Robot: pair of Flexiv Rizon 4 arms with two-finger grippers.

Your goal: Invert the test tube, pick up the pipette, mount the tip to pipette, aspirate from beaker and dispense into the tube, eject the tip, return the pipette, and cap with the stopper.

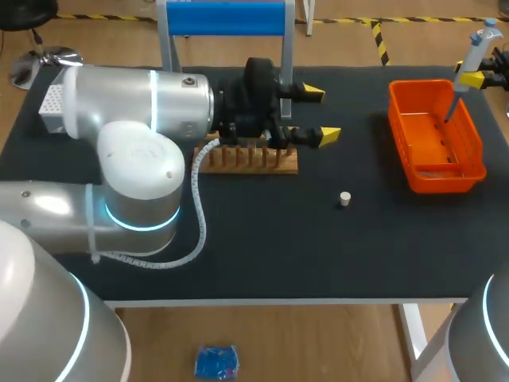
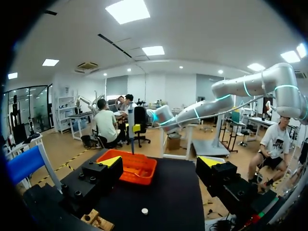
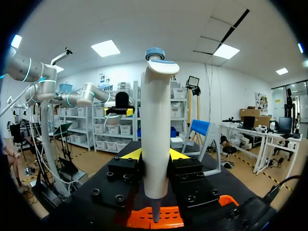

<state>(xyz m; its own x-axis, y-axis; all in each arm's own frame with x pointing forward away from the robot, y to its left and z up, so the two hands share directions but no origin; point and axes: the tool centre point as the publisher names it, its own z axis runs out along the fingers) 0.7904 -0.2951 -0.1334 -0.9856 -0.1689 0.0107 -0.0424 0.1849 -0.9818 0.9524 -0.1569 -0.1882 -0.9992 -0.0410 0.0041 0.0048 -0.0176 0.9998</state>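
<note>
Jaws of the right gripper (image 3: 155, 155) are clamped on the white pipette (image 3: 156, 120), pressing its body from 2 sides, and it hangs nose down over the orange basket (image 1: 445, 179) at the table's far right. Jaws of the left gripper (image 1: 318, 115) stand wide apart with nothing between them, just past the wooden rack (image 1: 246, 159). The biggest risk, I judge, is the left arm (image 1: 135, 103): it lies across the rack, so a careless swing could shove it. I cannot make out a test tube or beaker in any of the 3 views. Next, the pipette's nose sits close above the basket, and a low sideways move could snag the wall and twist the pipette in the grip. The blue stand (image 1: 227, 20) behind the rack hems in the left gripper. Smallest, the stopper (image 1: 344, 199) lies loose on the black table (image 1: 262, 239), well apart from both grippers, and would roll if brushed.
</note>
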